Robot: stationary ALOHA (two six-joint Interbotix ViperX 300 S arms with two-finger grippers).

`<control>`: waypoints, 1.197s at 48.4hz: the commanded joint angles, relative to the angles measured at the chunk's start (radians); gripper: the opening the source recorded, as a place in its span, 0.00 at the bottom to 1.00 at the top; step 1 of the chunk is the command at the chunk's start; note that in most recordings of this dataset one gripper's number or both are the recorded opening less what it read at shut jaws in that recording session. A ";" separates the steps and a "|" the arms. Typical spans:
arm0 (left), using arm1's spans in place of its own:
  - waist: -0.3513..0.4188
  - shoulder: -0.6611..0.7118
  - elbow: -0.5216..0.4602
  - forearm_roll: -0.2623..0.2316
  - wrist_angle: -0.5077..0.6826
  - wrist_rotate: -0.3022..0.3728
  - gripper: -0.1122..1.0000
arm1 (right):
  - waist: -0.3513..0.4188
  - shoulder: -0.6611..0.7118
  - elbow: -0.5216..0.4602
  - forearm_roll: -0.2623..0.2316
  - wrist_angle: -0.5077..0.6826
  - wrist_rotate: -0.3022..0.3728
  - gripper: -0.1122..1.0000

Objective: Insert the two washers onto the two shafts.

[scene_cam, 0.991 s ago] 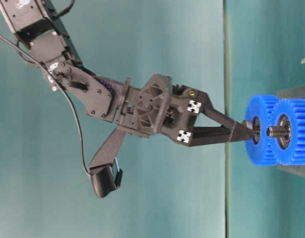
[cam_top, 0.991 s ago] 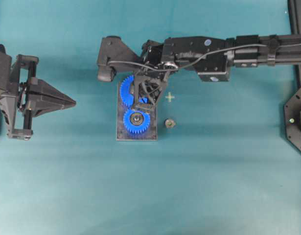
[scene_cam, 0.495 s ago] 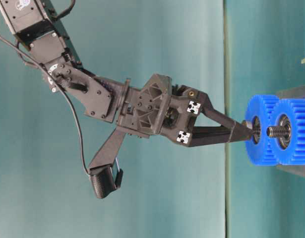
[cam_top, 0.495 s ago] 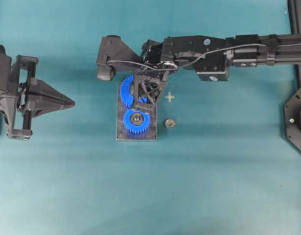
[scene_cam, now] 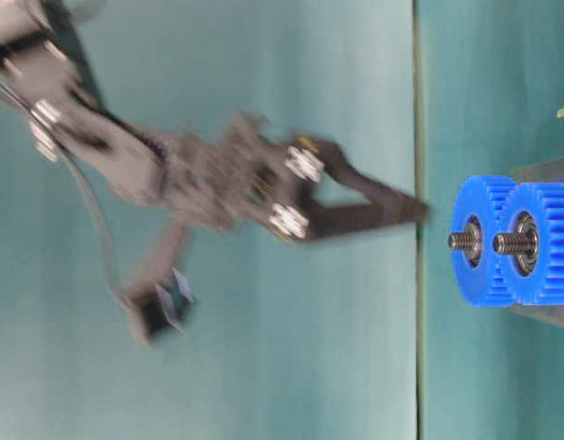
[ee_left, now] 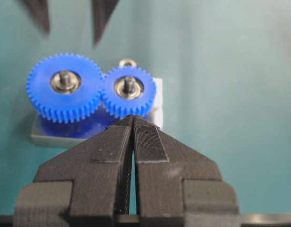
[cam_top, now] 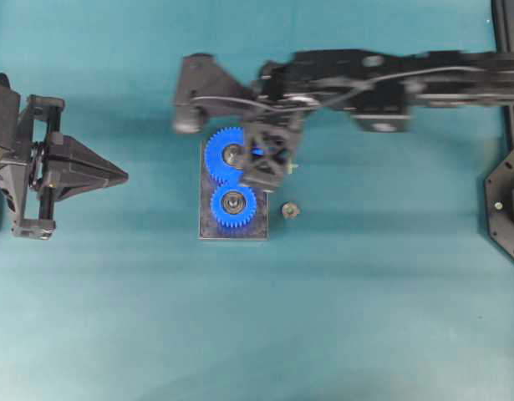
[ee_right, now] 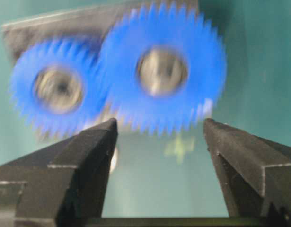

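Two blue gears stand on a grey baseplate (cam_top: pixel 232 230). The larger gear (cam_top: pixel 226 155) and the smaller gear (cam_top: pixel 233 203) each have a threaded shaft (scene_cam: pixel 459 240) through a silver ring at the centre. I cannot tell washer from bearing there. My right gripper (cam_top: pixel 261 175) is open, empty and blurred. It hangs clear of the larger gear's shaft, with its tips (scene_cam: pixel 412 209) raised off it. In the right wrist view the gripper (ee_right: pixel 159 127) frames the larger gear (ee_right: pixel 162 71). My left gripper (cam_top: pixel 123 175) is shut and empty far to the left, and points at the gears (ee_left: pixel 132 118).
A small metal ring-shaped part (cam_top: pixel 290 210) lies on the teal mat just right of the baseplate; it also shows behind the smaller gear in the left wrist view (ee_left: pixel 127 63). A yellow cross mark (ee_right: pixel 180 146) is on the mat beside the plate. A black frame (cam_top: pixel 507 200) stands at the right edge.
My right gripper was closed at the larger gear's shaft. It has opened and pulled back off it, up and to the right, leaving the shaft uncovered. The left arm has not moved.
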State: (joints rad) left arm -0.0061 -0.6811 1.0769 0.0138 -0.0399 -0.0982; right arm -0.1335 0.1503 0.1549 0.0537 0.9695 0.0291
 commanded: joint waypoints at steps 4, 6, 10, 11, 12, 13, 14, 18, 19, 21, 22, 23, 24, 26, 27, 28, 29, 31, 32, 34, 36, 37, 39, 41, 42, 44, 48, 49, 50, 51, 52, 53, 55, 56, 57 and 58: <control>-0.003 -0.003 -0.014 0.003 -0.009 0.008 0.10 | 0.055 -0.110 0.107 0.002 -0.034 0.060 0.79; -0.003 -0.003 -0.012 0.003 -0.009 0.008 0.10 | 0.074 -0.115 0.144 0.002 -0.057 0.077 0.79; -0.003 -0.003 -0.011 0.003 -0.009 0.008 0.10 | 0.106 -0.110 0.210 0.003 -0.121 0.100 0.79; -0.003 -0.003 -0.011 0.003 -0.011 0.008 0.10 | 0.112 -0.106 0.227 0.003 -0.141 0.104 0.79; -0.003 -0.003 -0.011 0.003 -0.011 0.008 0.10 | 0.120 -0.100 0.241 0.003 -0.166 0.109 0.79; -0.003 -0.002 -0.011 0.003 -0.011 0.008 0.10 | 0.126 -0.092 0.253 0.003 -0.186 0.115 0.79; -0.003 -0.002 -0.011 0.003 -0.011 0.008 0.10 | 0.130 -0.086 0.262 0.003 -0.207 0.121 0.79; -0.003 -0.002 -0.011 0.003 -0.011 0.006 0.10 | 0.149 -0.049 0.291 0.003 -0.282 0.138 0.79; -0.003 -0.003 -0.011 0.003 -0.011 0.006 0.10 | 0.150 -0.040 0.298 0.002 -0.295 0.141 0.79; -0.003 -0.003 -0.012 0.003 -0.011 0.006 0.10 | 0.153 -0.020 0.304 0.002 -0.314 0.144 0.79; -0.003 -0.003 -0.012 0.003 -0.011 0.006 0.10 | 0.155 -0.008 0.307 0.002 -0.324 0.144 0.79; -0.003 -0.003 -0.012 0.003 -0.009 0.006 0.10 | 0.155 -0.003 0.308 0.002 -0.328 0.144 0.79; -0.003 -0.003 -0.012 0.003 -0.011 0.006 0.10 | 0.153 0.005 0.308 0.000 -0.334 0.144 0.79; -0.003 -0.003 -0.014 0.003 -0.011 0.006 0.10 | 0.150 0.017 0.310 -0.005 -0.341 0.144 0.79; -0.003 -0.003 -0.012 0.003 -0.011 0.006 0.10 | 0.149 0.021 0.310 -0.008 -0.344 0.144 0.79; -0.003 -0.003 -0.014 0.003 -0.011 0.006 0.10 | 0.149 0.028 0.311 -0.012 -0.344 0.144 0.79; -0.003 -0.003 -0.014 0.003 -0.011 0.005 0.10 | 0.147 0.032 0.313 -0.017 -0.344 0.144 0.79; -0.003 -0.003 -0.014 0.003 -0.011 0.005 0.10 | 0.144 0.038 0.318 -0.031 -0.342 0.146 0.79; -0.003 -0.003 -0.015 0.003 -0.009 0.005 0.10 | 0.141 0.041 0.319 -0.038 -0.342 0.147 0.79; -0.003 -0.002 -0.017 0.003 -0.011 0.005 0.10 | 0.138 0.044 0.322 -0.048 -0.344 0.147 0.79; -0.003 -0.002 -0.017 0.003 -0.009 0.005 0.10 | 0.137 0.046 0.324 -0.052 -0.347 0.147 0.79; -0.003 0.000 -0.017 0.003 -0.009 0.005 0.10 | 0.135 0.048 0.324 -0.054 -0.350 0.147 0.79; -0.003 0.000 -0.017 0.003 -0.009 0.005 0.10 | 0.133 0.048 0.324 -0.054 -0.353 0.147 0.79; -0.003 0.002 -0.015 0.003 -0.011 0.005 0.10 | 0.133 0.049 0.324 -0.054 -0.357 0.147 0.79; -0.005 0.000 -0.015 0.003 -0.011 0.005 0.10 | 0.133 0.051 0.324 -0.054 -0.359 0.147 0.79; -0.003 0.002 -0.015 0.003 -0.011 0.005 0.10 | 0.133 0.052 0.324 -0.054 -0.362 0.147 0.79; -0.003 0.002 -0.015 0.003 -0.011 0.005 0.10 | 0.133 0.063 0.324 -0.054 -0.367 0.147 0.79; -0.003 0.002 -0.015 0.005 -0.011 0.005 0.10 | 0.135 0.064 0.322 -0.054 -0.368 0.149 0.78; -0.003 0.002 -0.015 0.003 -0.011 0.005 0.10 | 0.137 0.067 0.322 -0.054 -0.370 0.149 0.78; -0.003 0.002 -0.015 0.003 -0.009 0.005 0.10 | 0.140 0.069 0.322 -0.054 -0.371 0.149 0.78; -0.003 0.002 -0.015 0.003 -0.009 0.005 0.10 | 0.141 0.071 0.322 -0.054 -0.373 0.149 0.77; -0.003 0.002 -0.015 0.003 -0.011 0.005 0.10 | 0.144 0.071 0.322 -0.054 -0.373 0.150 0.77; -0.003 0.003 -0.015 0.003 -0.011 0.005 0.10 | 0.147 0.072 0.324 -0.052 -0.374 0.150 0.74; -0.003 0.002 -0.015 0.003 -0.011 0.005 0.10 | 0.150 0.072 0.322 -0.052 -0.374 0.149 0.73; -0.003 0.002 -0.015 0.003 -0.011 0.005 0.10 | 0.152 0.074 0.324 -0.052 -0.374 0.149 0.72; -0.003 0.002 -0.015 0.003 -0.011 0.005 0.10 | 0.155 0.074 0.324 -0.054 -0.374 0.149 0.71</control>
State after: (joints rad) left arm -0.0077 -0.6780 1.0769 0.0138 -0.0414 -0.0936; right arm 0.0046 0.2301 0.4863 -0.0015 0.6029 0.1657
